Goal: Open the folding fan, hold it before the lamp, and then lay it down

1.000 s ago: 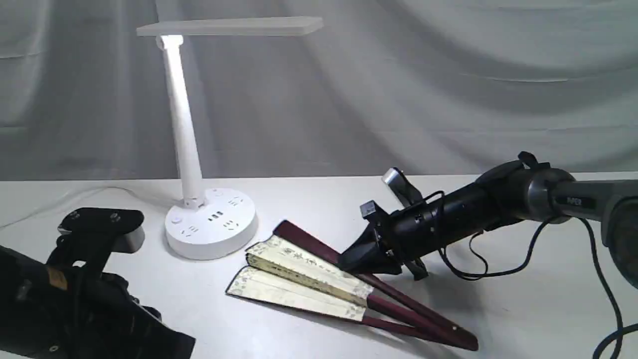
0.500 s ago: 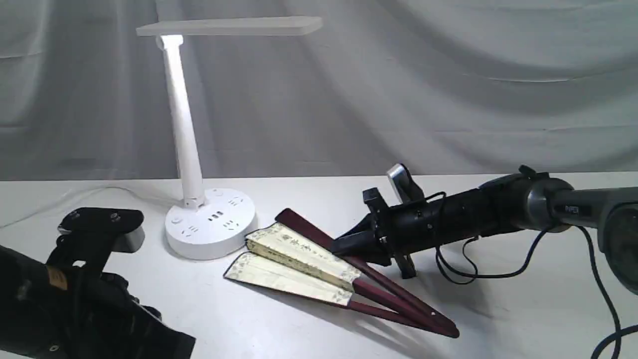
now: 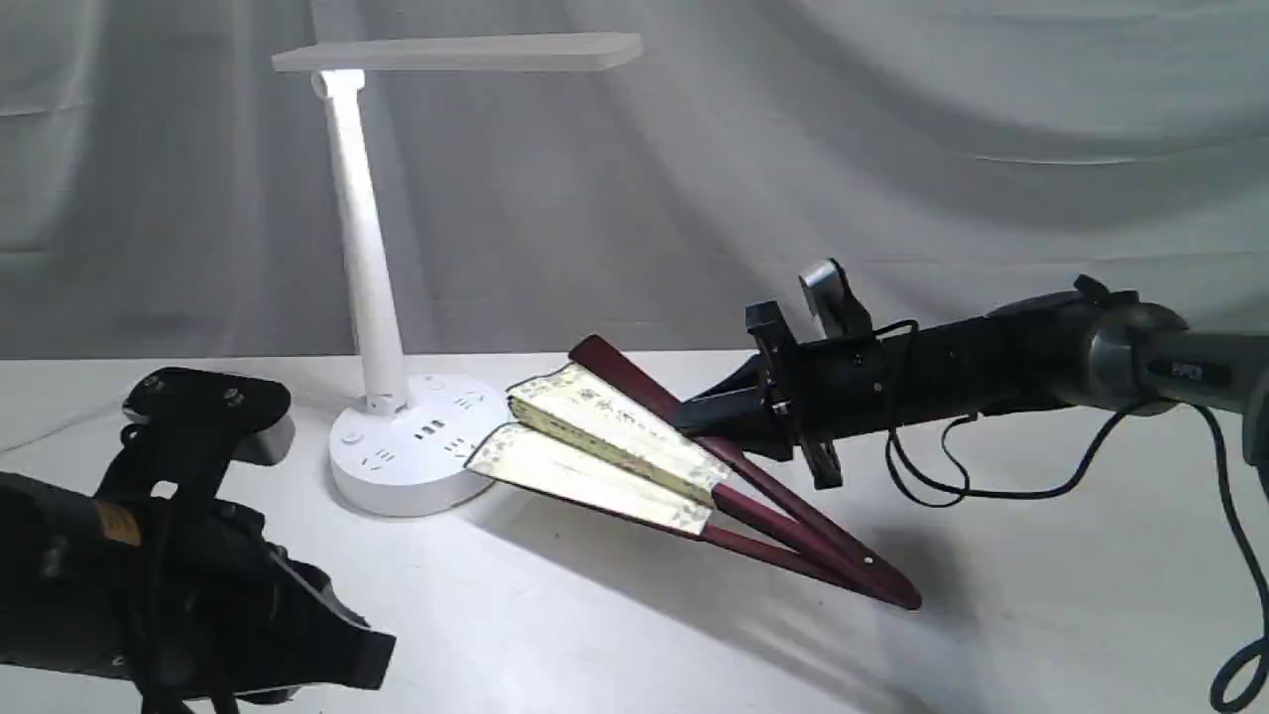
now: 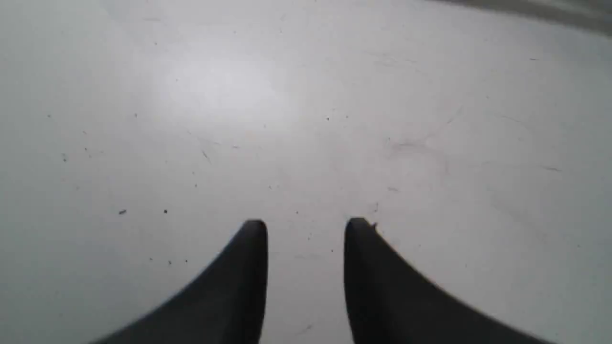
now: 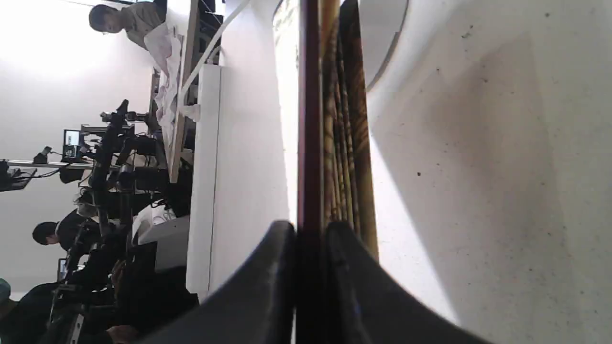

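The folding fan [image 3: 595,451] is half spread above the white table [image 3: 615,645]. It is tilted, with its leaf end raised just in front of the base of the lamp [image 3: 363,248] and its rivet end low near the tabletop, a pose that suits swinging it up before the light. The right gripper [image 3: 699,428] is clamped on the upper maroon guard, apparently so the lower leaves can fall open. The left gripper [image 4: 304,224] hangs over bare table, jaws apart and empty, likely in reserve.
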Controlling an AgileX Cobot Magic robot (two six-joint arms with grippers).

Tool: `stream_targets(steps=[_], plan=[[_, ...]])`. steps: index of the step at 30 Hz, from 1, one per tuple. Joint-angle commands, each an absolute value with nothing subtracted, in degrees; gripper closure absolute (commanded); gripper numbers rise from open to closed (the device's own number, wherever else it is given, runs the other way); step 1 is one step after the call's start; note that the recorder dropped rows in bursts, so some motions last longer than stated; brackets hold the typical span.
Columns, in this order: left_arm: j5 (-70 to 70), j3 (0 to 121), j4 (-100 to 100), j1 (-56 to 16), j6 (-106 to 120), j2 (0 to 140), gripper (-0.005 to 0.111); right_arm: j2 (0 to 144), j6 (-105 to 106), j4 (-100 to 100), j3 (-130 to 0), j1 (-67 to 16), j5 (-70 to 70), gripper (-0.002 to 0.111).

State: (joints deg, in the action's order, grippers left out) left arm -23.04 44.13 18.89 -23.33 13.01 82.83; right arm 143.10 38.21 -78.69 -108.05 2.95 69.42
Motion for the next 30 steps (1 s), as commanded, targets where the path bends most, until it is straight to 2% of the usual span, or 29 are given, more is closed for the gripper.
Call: stream_targets(steps=[1, 8, 16, 23, 30], plan=[[-17.4, 42.8, 18.9, -23.6, 15.3, 82.7, 0.079, 140.7, 38.1, -79.6, -107.8, 3.4, 70.0, 0.108], [-2.3, 34.8, 18.9, -23.6, 15.3, 82.7, 0.079, 138.4, 36.1, -75.7, -107.8, 3.4, 70.0, 0.108], [23.7, 25.5, 18.8, -23.6, 12.4, 82.7, 0.079, 136.8, 34.6, -75.6, -107.8, 3.4, 70.0, 0.108], [40.7, 18.7, 1.5, -23.6, -6.3, 82.7, 0.079, 135.6, 34.5, -74.5, -107.8, 3.4, 70.0, 0.108], [48.1, 15.1, -3.8, -23.6, -22.4, 82.7, 0.079, 135.4, 34.5, -73.4, -107.8, 3.4, 70.0, 0.108]])
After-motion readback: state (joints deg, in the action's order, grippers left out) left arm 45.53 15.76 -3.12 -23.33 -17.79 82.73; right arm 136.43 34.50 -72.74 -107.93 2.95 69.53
